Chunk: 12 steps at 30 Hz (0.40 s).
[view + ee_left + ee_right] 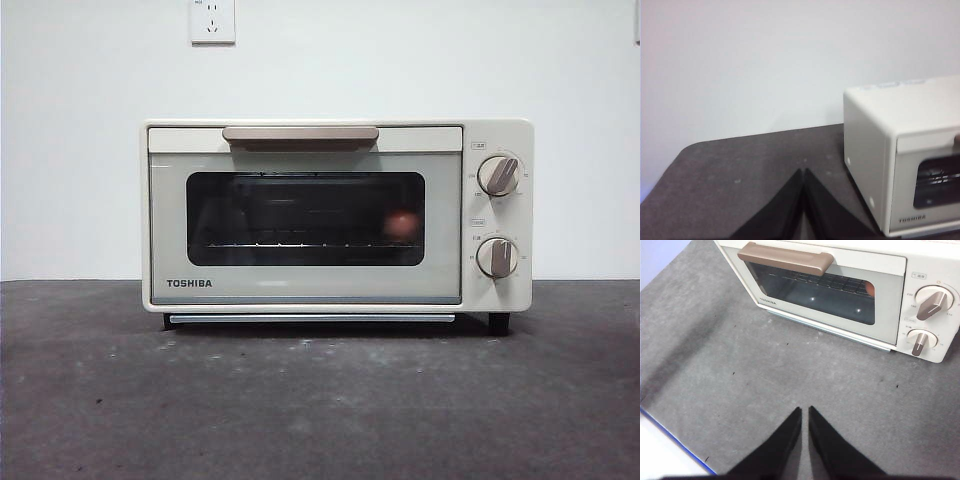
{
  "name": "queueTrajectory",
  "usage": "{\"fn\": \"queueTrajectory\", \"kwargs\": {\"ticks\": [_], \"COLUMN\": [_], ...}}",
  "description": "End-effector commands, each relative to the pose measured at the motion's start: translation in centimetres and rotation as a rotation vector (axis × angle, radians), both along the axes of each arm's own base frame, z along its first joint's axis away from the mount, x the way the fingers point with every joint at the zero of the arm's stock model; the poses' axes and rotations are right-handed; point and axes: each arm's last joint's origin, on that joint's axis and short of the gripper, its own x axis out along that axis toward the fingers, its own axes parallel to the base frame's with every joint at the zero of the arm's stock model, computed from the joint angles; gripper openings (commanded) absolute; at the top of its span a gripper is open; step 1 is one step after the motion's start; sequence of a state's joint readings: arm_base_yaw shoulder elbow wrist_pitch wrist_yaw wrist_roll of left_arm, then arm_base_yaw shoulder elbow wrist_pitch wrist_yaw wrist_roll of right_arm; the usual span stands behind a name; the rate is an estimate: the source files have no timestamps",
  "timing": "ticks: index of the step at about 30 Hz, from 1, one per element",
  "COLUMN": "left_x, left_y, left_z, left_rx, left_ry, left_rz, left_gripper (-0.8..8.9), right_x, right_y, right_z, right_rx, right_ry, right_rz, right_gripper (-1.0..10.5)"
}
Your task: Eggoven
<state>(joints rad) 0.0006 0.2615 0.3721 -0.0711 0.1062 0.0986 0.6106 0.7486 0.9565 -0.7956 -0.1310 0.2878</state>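
Observation:
A cream TOSHIBA toaster oven (336,215) stands at the back of the dark table with its door shut. Behind the dark glass, a reddish-brown egg (402,224) rests on the wire rack at the right end; the egg (869,288) also shows as an orange edge in the right wrist view. My left gripper (804,172) is shut and hangs above the table beside the oven (905,150), well apart from it. Out in front of the oven (840,290) my right gripper (805,411) is shut, holding nothing. Neither arm appears in the front view.
The tan handle (300,134) runs along the top of the door and two knobs (498,176) sit on the right panel. A white wall with a socket (212,20) stands behind. The table edge (675,440) lies close to my right gripper.

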Motion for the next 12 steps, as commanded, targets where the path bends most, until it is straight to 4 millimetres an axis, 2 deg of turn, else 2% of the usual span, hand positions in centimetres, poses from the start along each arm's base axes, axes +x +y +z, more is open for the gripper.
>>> {"fn": "queueTrajectory", "kwargs": {"ticks": [1,6,12], "left_x": [-0.2,-0.4,-0.3], "left_y": [0.1,0.2,0.2], "left_z": [-2.1,-6.0,-9.2], "left_rx": [0.004,-0.011,-0.015], "left_ry": [-0.002,0.036,0.074], "left_rz": [0.01,0.017,0.019], "left_gripper": [0.08,0.08,0.08], "right_x": [0.1,0.1,0.1], "right_y": [0.2,0.2,0.2], "right_z": [0.2,0.2,0.2], "right_rx": [-0.001,-0.001,0.0], "right_ry": [-0.014,-0.014,-0.014], "right_rz": [0.011,0.011,0.011], "right_gripper": [0.1,0.1,0.1]}}
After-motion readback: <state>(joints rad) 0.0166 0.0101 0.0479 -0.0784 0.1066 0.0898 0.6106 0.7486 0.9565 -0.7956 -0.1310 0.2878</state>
